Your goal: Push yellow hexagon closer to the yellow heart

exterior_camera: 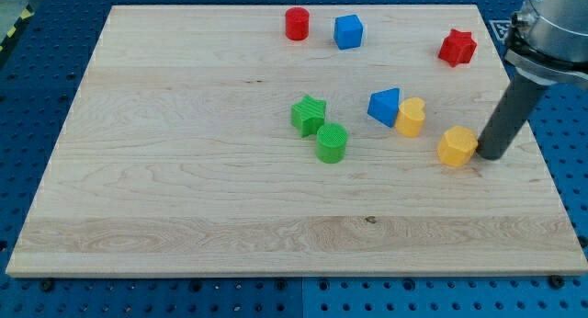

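The yellow hexagon [457,146] lies on the wooden board [184,171] at the view's right. The yellow heart [411,117] sits a short way up and to the left of it, touching a blue triangular block [385,106] on its left side. There is a small gap between the hexagon and the heart. My tip [487,156] rests on the board right against the hexagon's right side. The dark rod rises from it toward the view's top right.
A green star [309,113] and a green cylinder [332,142] sit near the board's middle. A red cylinder [297,24] and a blue cube [348,31] are at the top. A red star [457,48] is at the top right. The board's right edge is close to my tip.
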Tool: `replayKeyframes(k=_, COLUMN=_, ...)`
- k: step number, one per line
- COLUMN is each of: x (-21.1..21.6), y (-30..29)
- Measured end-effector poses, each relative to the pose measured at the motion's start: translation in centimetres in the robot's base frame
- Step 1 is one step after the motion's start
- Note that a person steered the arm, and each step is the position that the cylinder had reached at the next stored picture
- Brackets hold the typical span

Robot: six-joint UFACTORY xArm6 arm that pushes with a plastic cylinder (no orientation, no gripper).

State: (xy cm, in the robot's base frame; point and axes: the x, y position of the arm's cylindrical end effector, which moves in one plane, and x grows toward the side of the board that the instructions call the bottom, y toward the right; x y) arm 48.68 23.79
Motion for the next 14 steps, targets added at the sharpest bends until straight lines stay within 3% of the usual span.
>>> replayKeyframes(k=2, x=5.1, y=2.8)
replayKeyframes(k=3, x=5.2, y=3.1)
replayKeyframes(k=6, x=2.5, y=0.5)
replayKeyframes(k=8, x=2.2, y=-4.4)
replayKeyframes(k=10, x=2.5, y=-0.7)
replayKeyframes(k=11, x=0.6, y=-0.2)
replayKeyframes(k=14, x=-0.7, y=-3.0)
